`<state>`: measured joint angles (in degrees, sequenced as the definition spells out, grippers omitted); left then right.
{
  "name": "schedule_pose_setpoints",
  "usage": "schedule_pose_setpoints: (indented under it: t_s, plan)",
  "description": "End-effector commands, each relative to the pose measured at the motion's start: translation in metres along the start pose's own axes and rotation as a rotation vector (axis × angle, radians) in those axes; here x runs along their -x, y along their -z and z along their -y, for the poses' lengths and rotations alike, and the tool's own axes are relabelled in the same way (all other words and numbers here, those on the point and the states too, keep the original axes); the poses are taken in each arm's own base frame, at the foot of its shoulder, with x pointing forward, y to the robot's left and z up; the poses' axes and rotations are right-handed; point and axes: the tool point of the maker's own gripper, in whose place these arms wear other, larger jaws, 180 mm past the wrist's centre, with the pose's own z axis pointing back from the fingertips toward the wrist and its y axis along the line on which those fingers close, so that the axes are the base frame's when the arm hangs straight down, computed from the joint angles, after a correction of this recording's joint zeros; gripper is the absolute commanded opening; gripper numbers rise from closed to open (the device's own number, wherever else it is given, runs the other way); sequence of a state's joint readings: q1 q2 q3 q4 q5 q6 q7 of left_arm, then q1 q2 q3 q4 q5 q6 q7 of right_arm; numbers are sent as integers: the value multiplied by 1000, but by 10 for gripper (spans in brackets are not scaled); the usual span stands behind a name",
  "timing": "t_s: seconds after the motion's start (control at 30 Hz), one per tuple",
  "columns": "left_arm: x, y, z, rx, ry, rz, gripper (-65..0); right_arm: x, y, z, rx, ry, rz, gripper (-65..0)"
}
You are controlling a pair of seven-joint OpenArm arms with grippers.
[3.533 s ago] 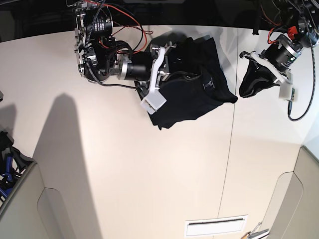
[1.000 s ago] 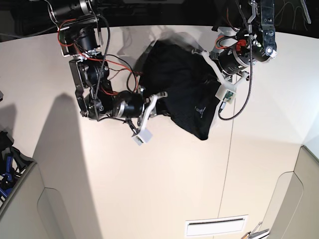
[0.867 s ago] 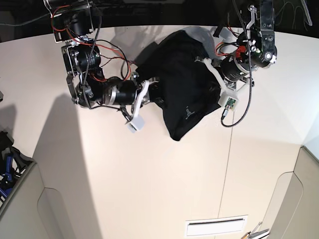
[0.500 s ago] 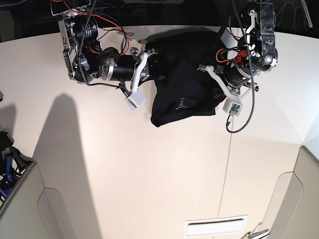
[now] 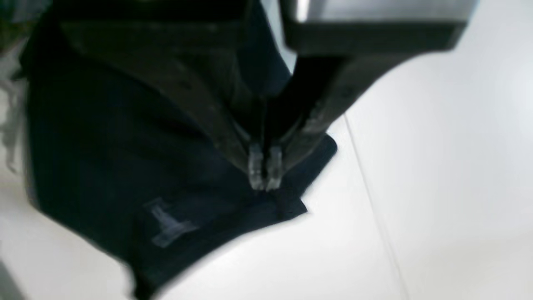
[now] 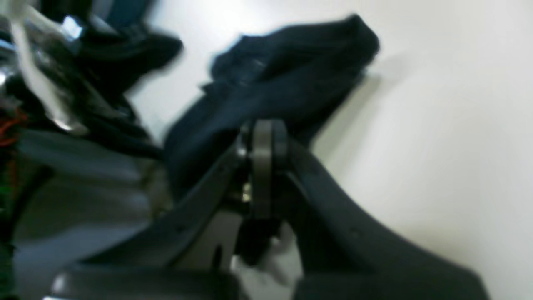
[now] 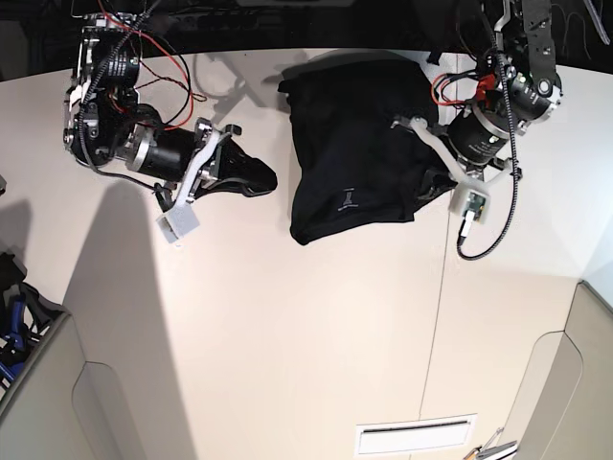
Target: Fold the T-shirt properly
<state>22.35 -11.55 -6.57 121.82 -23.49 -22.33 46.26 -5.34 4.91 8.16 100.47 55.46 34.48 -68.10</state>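
The limp, crumpled black cloth T-shirt lies on the table between both clenched end effectors, left and right, neither pinching fabric.

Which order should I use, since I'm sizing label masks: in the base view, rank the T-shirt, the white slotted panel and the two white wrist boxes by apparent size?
1. T-shirt
2. white slotted panel
3. right arm's white box and left arm's white box: too alike to rank.

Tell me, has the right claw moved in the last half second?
Yes. In the base view the right claw has pulled left, away from the table seam, leaving the T-shirt on the table.
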Motion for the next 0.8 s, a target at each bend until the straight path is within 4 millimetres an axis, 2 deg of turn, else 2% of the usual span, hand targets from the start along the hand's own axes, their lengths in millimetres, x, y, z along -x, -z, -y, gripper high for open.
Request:
schedule_pose_setpoints:
  t_s: [0.0,0.2,0.33,0.6,0.77]
  plan:
    - [-10,-9,5,14,4,43,-650,-10,-3,-10,-31,-27,33,-650]
    - [9,-41,28,43,5,2,-650,6,-15,-34,-45,-47,25,-650]
    - [33,-56,23,13,-8,-70,-650,29,-23,-42,-16,-43,-19,-650]
    - [93,-99,-6,-106,-50,-265,-650,106,-59,-38,41,25,-229,-650]
    - [137,-134,-9,-140,-85,-416,-650,159,-90,-38,83,75,-393,-650]
